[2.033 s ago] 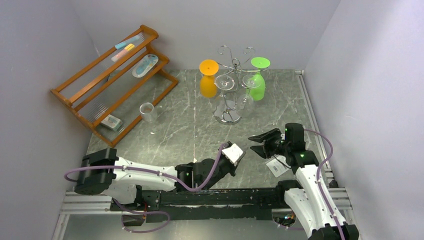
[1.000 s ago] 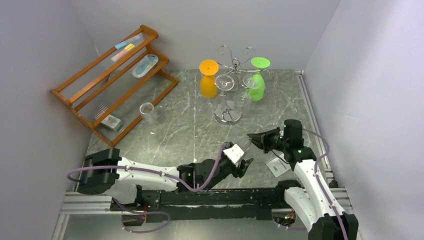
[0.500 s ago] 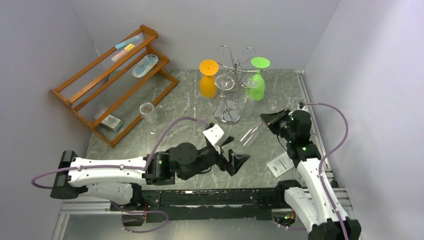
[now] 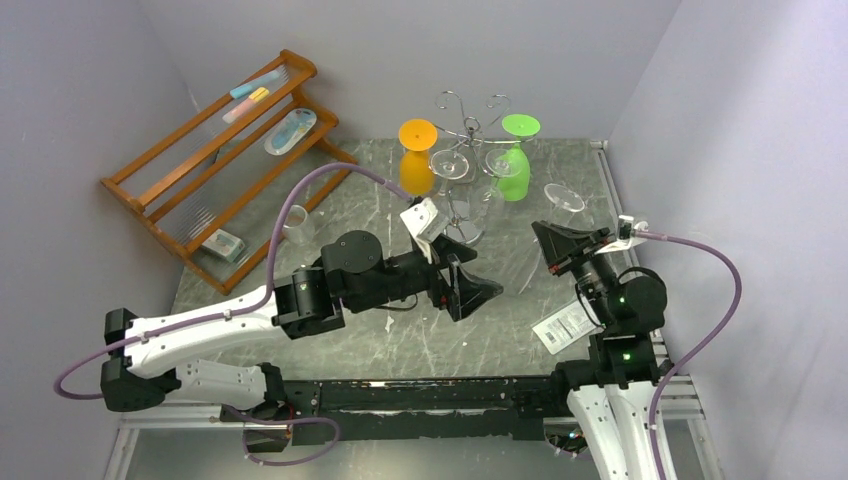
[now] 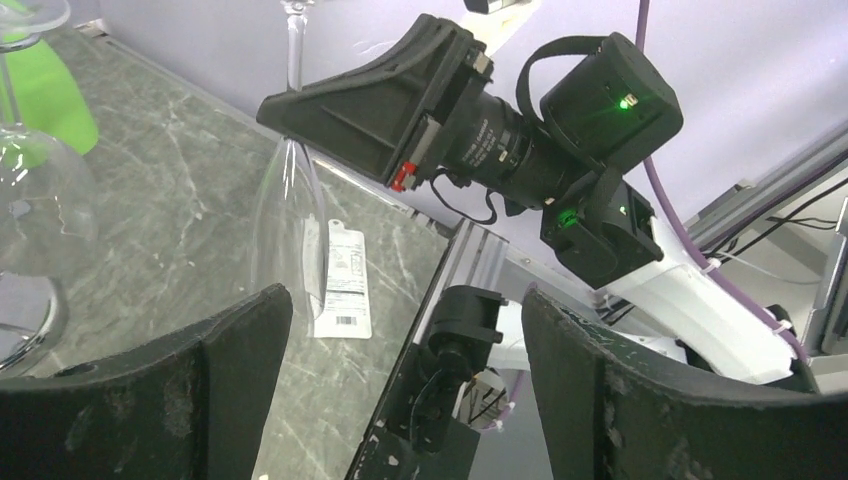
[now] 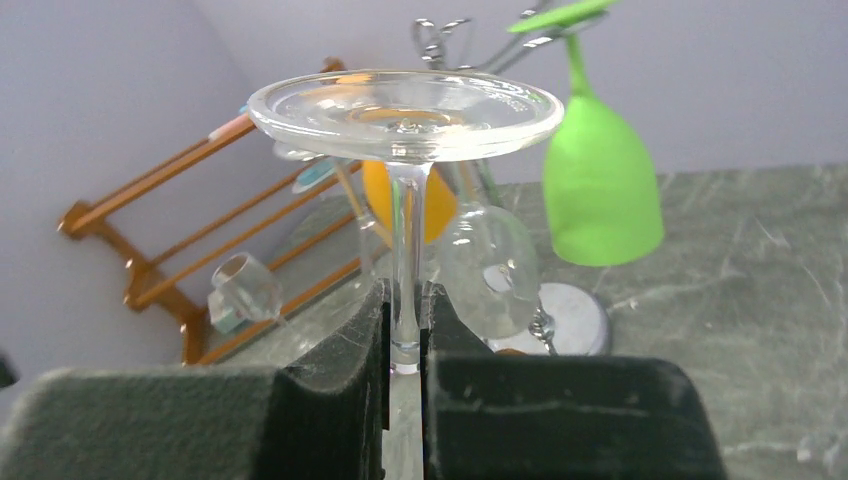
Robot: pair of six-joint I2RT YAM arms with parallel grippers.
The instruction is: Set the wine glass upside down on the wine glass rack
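I've got the right gripper (image 6: 405,300) clamped on the clear wine glass (image 6: 404,103) by its thin stem: round foot above the jaws, bowl hanging below; left gripper (image 5: 405,340) splayed, empty.

Bright even light, soft shadows, wine glass (image 6: 405,105) glinting.

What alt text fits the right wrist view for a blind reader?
The right gripper has its jaws shut on the stem of a clear wine glass, held upside down, foot uppermost. Behind it stands the wine glass rack with a green glass hanging.
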